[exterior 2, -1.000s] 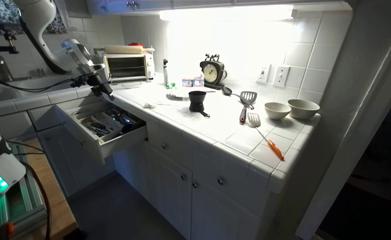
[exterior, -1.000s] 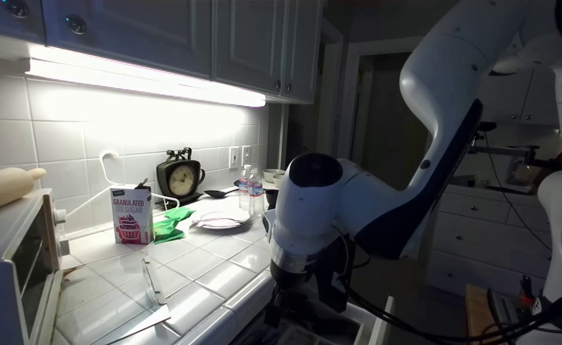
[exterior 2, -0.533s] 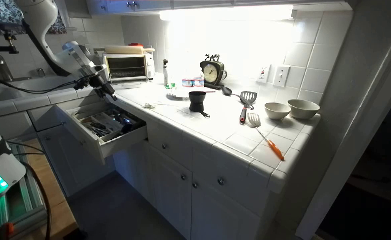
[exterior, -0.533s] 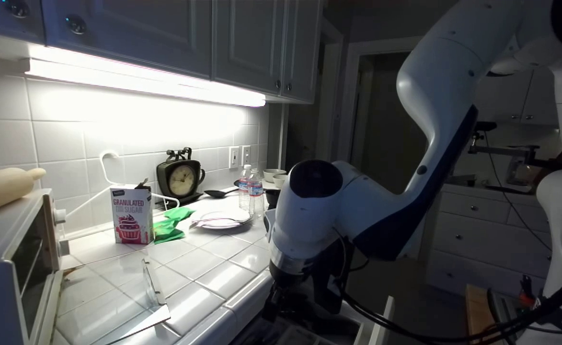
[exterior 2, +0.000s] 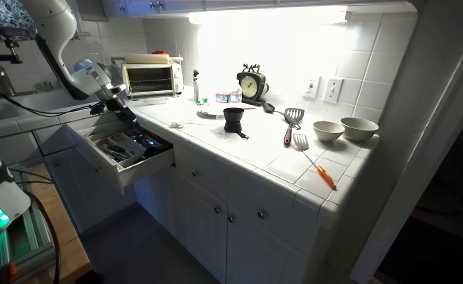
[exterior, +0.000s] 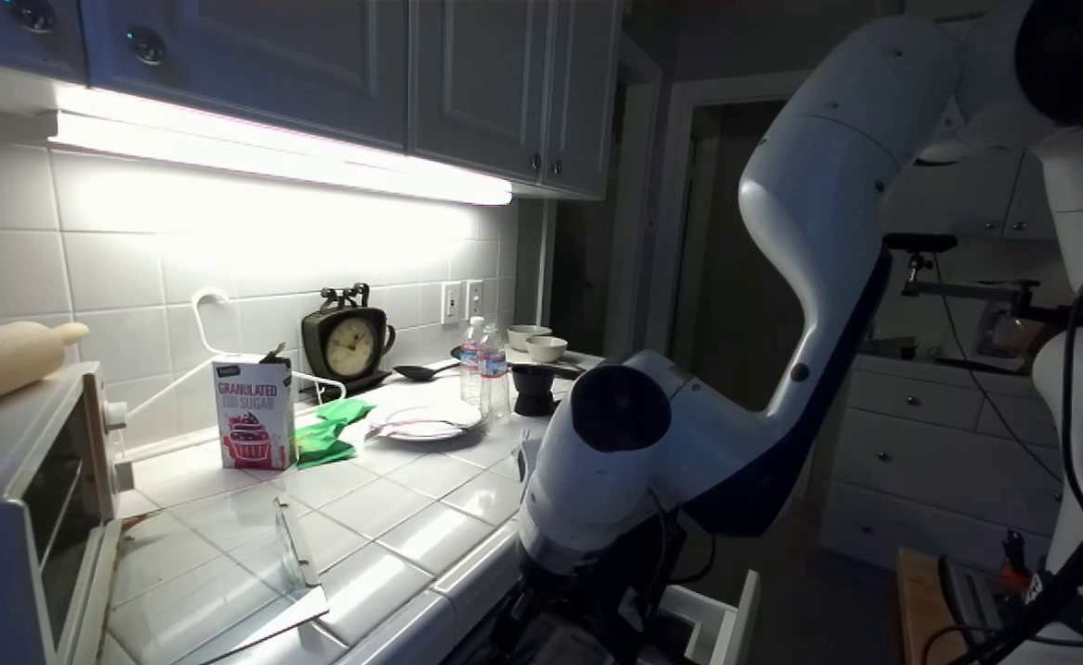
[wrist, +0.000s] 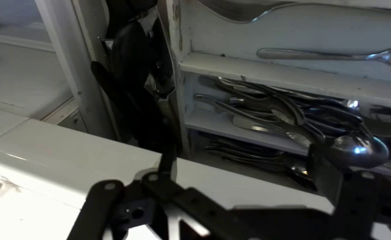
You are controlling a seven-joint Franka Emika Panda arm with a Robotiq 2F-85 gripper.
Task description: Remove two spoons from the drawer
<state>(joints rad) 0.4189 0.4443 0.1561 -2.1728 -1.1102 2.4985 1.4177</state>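
In an exterior view the drawer juts from the counter toward 8 o'clock, the long axis of its front running 10:30 to 4:30. In the wrist view spoons lie heaped inside it along roughly 10 to 4 o'clock, bowl ends toward 4. The gripper, jaws spread wide, hangs over the drawer.

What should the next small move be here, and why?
I'd probably shift the open gripper away from the counter edge, toward the spoons in the open drawer, before lowering it. In the wrist view, that edge crosses the gap between the jaws, while the spoons lie higher in the picture.
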